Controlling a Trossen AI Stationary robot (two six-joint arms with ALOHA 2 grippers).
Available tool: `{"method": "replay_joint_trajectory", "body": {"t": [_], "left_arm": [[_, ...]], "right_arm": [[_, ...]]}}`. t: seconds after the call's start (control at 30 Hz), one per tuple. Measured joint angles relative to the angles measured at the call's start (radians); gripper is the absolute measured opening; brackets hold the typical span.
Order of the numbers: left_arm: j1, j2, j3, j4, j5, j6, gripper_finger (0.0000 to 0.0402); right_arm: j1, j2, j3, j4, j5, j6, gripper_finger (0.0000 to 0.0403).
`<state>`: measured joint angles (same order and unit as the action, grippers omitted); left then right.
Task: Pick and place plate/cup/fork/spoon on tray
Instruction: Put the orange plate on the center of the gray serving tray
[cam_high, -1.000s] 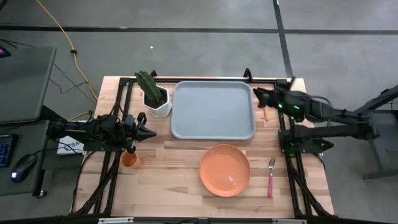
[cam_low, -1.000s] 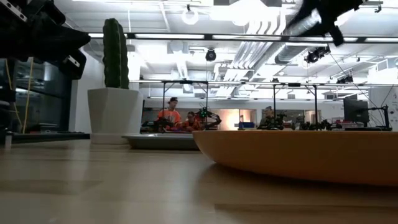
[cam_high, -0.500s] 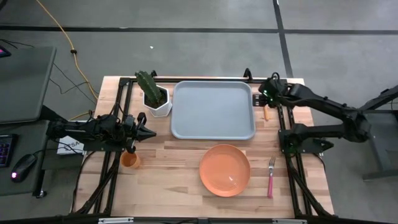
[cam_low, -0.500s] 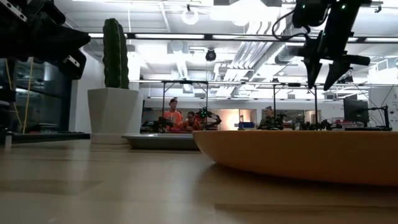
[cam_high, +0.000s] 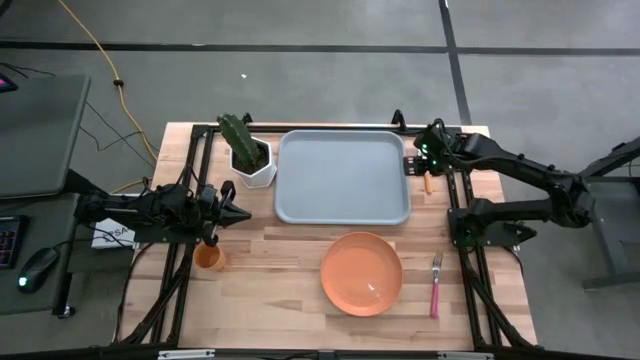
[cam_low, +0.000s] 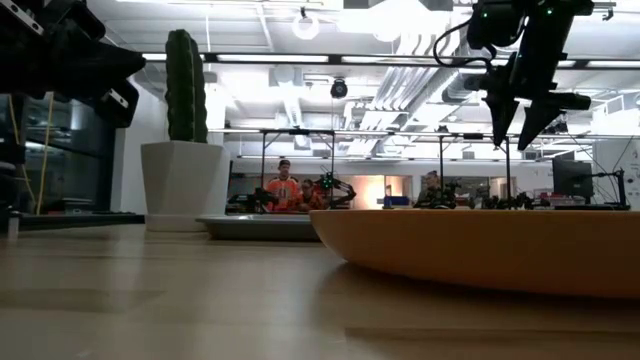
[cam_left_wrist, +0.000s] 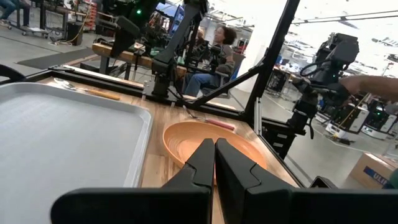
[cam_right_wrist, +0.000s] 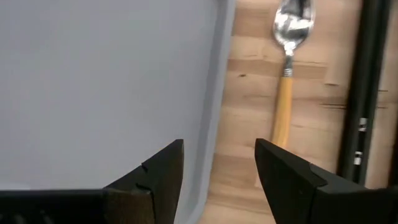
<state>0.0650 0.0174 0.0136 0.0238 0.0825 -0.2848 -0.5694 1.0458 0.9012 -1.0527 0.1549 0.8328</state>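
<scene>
The pale tray (cam_high: 343, 177) lies at the table's far middle. The spoon (cam_right_wrist: 286, 68), orange-handled, lies on the wood just right of the tray (cam_right_wrist: 93, 81). My right gripper (cam_high: 413, 165) hangs open above the tray's right rim, pointing down, beside the spoon (cam_high: 428, 182). The orange plate (cam_high: 361, 273) lies near the front edge, the pink-handled fork (cam_high: 436, 285) to its right. The orange cup (cam_high: 209, 257) stands at the left. My left gripper (cam_high: 243, 214) is shut, level, above the cup's far side; its fingers (cam_left_wrist: 214, 163) touch nothing.
A white pot with a green cactus (cam_high: 247, 152) stands left of the tray. Black frame rails (cam_high: 455, 215) run along both table sides; one rail (cam_right_wrist: 364, 93) lies right beside the spoon. Bare wood lies between tray and plate. People sit in the room beyond.
My right gripper has swung from level over the table's right side to pointing down, moved toward the far edge and slightly left, and come down over the tray's right rim beside the spoon. The left arm has kept still.
</scene>
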Motion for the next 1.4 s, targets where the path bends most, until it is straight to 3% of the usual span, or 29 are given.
{"method": "replay_joint_trajectory", "body": {"t": [0.2,0.33,0.47,0.57,0.77,0.93,1.1,1.4], "left_arm": [[0.000,0.000,0.000,0.000,0.000,0.000,0.0001],[0.000,0.000,0.000,0.000,0.000,0.000,0.0001],[0.000,0.000,0.000,0.000,0.000,0.000,0.0001],[0.000,0.000,0.000,0.000,0.000,0.000,0.0001],[0.000,0.000,0.000,0.000,0.000,0.000,0.0001],[0.000,0.000,0.000,0.000,0.000,0.000,0.0001],[0.000,0.000,0.000,0.000,0.000,0.000,0.0001],[0.000,0.000,0.000,0.000,0.000,0.000,0.0001]], "right_arm": [[0.002,-0.012,0.000,0.037,-0.103,-0.049,0.0190],[0.039,-0.041,0.000,0.091,-0.235,-0.095,0.0190],[0.138,-0.079,0.000,0.167,-0.408,-0.080,0.0190],[0.265,-0.092,0.000,0.243,-0.461,0.004,0.0190],[0.549,-0.038,0.000,0.364,-0.430,0.162,0.0190],[0.694,0.110,0.044,0.305,-0.361,0.233,0.0190],[0.763,0.278,0.068,0.221,-0.289,0.214,0.0190],[0.766,0.500,0.068,0.187,-0.183,0.138,0.0190]]}}
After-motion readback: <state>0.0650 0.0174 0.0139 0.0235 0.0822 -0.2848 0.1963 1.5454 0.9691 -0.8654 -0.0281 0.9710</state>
